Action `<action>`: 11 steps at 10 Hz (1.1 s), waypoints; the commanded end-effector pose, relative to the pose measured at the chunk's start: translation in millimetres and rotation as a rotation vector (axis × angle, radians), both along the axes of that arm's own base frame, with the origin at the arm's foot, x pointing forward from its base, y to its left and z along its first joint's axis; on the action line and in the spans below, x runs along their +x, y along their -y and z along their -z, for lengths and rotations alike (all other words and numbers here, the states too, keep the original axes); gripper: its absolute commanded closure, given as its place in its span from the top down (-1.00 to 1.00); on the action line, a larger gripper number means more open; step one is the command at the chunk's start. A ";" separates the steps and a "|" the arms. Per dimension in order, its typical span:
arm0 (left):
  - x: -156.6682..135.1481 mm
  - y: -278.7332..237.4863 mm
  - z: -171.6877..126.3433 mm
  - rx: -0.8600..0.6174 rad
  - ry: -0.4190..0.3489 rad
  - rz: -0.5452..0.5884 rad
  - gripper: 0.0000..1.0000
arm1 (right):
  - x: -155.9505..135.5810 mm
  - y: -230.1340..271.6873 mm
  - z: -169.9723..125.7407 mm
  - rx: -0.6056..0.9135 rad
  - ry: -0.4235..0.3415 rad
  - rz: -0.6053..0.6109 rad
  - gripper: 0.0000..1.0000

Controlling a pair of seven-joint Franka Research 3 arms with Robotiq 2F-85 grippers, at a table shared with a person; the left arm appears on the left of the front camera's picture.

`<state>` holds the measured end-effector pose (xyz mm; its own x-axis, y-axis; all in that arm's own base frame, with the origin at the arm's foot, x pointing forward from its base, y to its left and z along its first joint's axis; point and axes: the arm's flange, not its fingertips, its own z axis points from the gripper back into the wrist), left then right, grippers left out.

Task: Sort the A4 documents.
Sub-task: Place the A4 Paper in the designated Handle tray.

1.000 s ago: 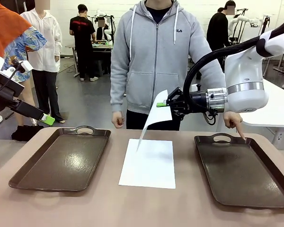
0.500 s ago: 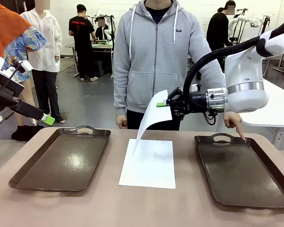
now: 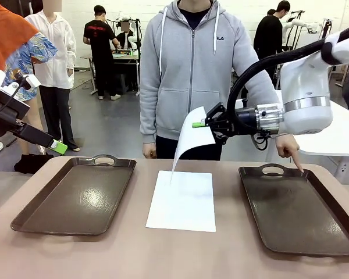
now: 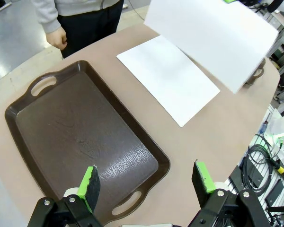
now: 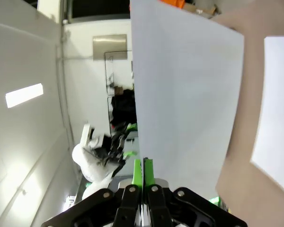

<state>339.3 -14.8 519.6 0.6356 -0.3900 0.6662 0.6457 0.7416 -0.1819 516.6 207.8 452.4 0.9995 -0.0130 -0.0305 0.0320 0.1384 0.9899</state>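
- Right tool (image 3: 199, 124) had its pads clamped together on the top edge of one lifted sheet (image 3: 192, 136); the grip looked thin, a narrow bite at the paper's margin
- The sheet hung down and away from the fingertips, curling, with its low corner close above the flat sheet (image 3: 183, 200) that lay on the bench (image 3: 163, 256) below the tool
- Risk: with so small a bite, a quick swing could pull the paper out of the pads, or fold it against the air
- Risk: the trailing corner might brush the flat sheet and drag it askew across the bench
- Right tray (image 3: 302, 215) sat lower, back on the tool's wrist side; a person's hand (image 3: 289, 148) pointed a finger down at its far rim, right under the forearm's likely path, so contact with it was a real concern
- Risk: the limp edge could catch the tray's rim or handle and crumple; let go from high, it might glide past the tray
- Left tool (image 4: 146, 177) hovered with fingers (image 4: 90, 182) spread apart and holding nothing, the left tray (image 4: 80, 132) ahead of its fingertips; it posed no hazard where it hung
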 end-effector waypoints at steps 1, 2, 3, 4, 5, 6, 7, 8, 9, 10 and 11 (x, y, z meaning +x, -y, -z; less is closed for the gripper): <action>0.5 -0.7 0.9 -0.009 0.001 0.015 1.00 | -23.1 48.0 -25.9 0.037 -0.042 -0.091 -0.98; 0.5 -0.7 0.9 -0.009 0.001 0.015 1.00 | -31.3 70.3 -33.4 0.032 -0.082 -0.144 -0.98; 0.5 -0.7 0.9 -0.009 0.001 0.015 1.00 | -41.4 93.3 -38.4 0.014 -0.103 -0.178 -0.98; 0.5 -0.7 0.9 -0.009 0.001 0.015 1.00 | -48.6 112.9 -39.9 0.001 -0.095 -0.182 -0.98; 0.5 -0.7 0.9 -0.009 0.001 0.015 1.00 | -54.7 130.2 -37.2 -0.025 -0.061 -0.156 -0.98; 0.5 -0.7 0.9 -0.009 0.001 0.015 1.00 | -60.7 144.1 -30.0 -0.052 -0.041 -0.118 -0.98; 0.5 -0.7 0.9 -0.009 0.001 0.015 1.00 | -66.2 155.5 -22.7 -0.005 0.024 -0.096 -0.98; 0.5 -0.7 0.9 -0.009 0.001 0.015 1.00 | -71.6 166.3 -12.6 -0.013 0.033 -0.055 -0.98; 0.5 -0.7 0.9 -0.009 0.001 0.015 1.00 | -75.7 173.3 -4.8 -0.036 0.041 -0.016 -0.98; 0.5 -0.7 0.9 -0.009 0.001 0.015 1.00 | -79.1 181.2 3.8 -0.053 0.057 0.013 -0.98; 0.5 -0.7 0.9 -0.009 0.001 0.015 1.00 | -79.8 191.1 14.7 -0.063 0.068 0.046 -0.98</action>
<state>339.1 -15.2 519.8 0.6352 -0.3910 0.6661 0.6460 0.7416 -0.1807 444.6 18.5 443.7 0.9998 -0.0153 0.0122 -0.0090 0.1934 0.9811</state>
